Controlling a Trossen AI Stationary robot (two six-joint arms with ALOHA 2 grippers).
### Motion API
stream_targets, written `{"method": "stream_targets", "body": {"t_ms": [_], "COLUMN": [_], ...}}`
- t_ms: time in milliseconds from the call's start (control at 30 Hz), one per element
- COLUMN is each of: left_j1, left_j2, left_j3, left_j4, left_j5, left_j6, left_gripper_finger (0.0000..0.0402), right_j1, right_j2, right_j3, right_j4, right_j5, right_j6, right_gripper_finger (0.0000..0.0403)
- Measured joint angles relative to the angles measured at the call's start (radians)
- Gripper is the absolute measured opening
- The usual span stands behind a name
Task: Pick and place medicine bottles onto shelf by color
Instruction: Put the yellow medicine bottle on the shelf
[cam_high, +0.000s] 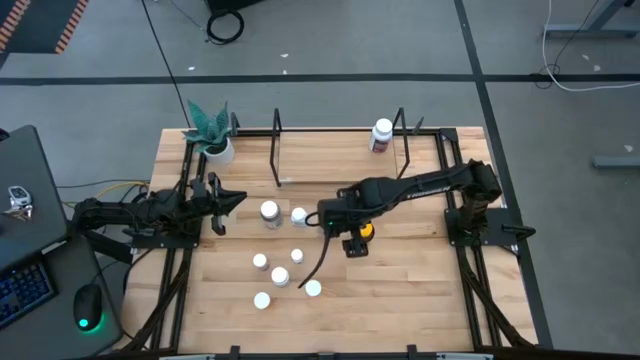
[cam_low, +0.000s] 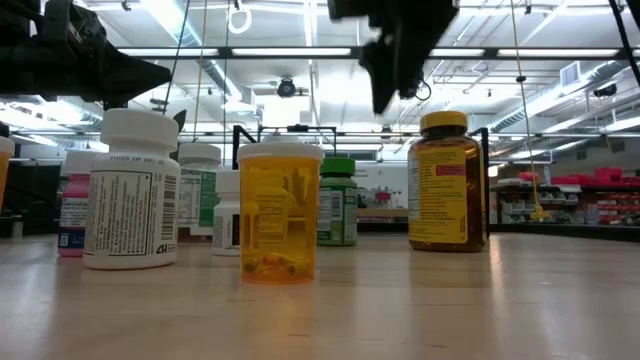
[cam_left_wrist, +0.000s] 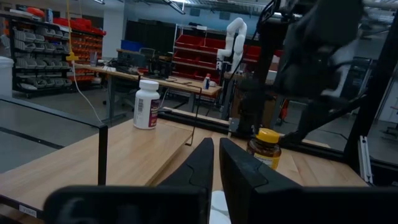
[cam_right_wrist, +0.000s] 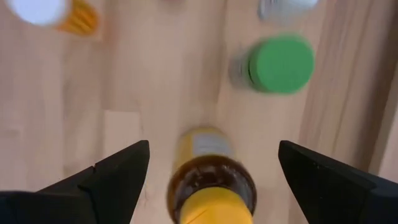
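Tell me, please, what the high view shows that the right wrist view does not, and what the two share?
Only the high view shows the shelf with one white bottle on it, the potted plant, the left hand shut at the table's left side, and the white-capped bottles near the middle.

Only the right wrist view shows a green cap from above and the right hand's fingers spread wide on either side of the amber bottle.

Both show the amber bottle with the yellow cap under the open right hand.

Pale matt wood tabletop; glossy translucent orange plastic bottle; amber bottle gleams; shelf wire matt black metal
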Motion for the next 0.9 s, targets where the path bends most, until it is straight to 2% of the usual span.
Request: {"method": "stream_targets", "body": {"t_ms": [267, 633, 900], "left_j1": [0.000, 0.000, 0.000], "left_j2": [0.000, 0.000, 0.000], "left_j3": [0.000, 0.000, 0.000], "left_j4": [0.000, 0.001, 0.001], "left_j5": [0.000, 0.000, 0.000], "left_j6": [0.000, 0.000, 0.000], "left_gripper_finger": [0.0034, 0.0032, 0.0032], "right_j1": [-0.031, -0.030, -0.032], "right_j2": [-0.009, -0.011, -0.011], "right_j3": [-0.127, -0.196, -0.291], "right_j4": [0.033, 0.033, 0.106], "right_j5": [-0.006, -0.053, -0.054], "right_j6": [0.053, 0.133, 0.126], "right_gripper_finger": [0.0366, 0.0388, 0.0378]}}
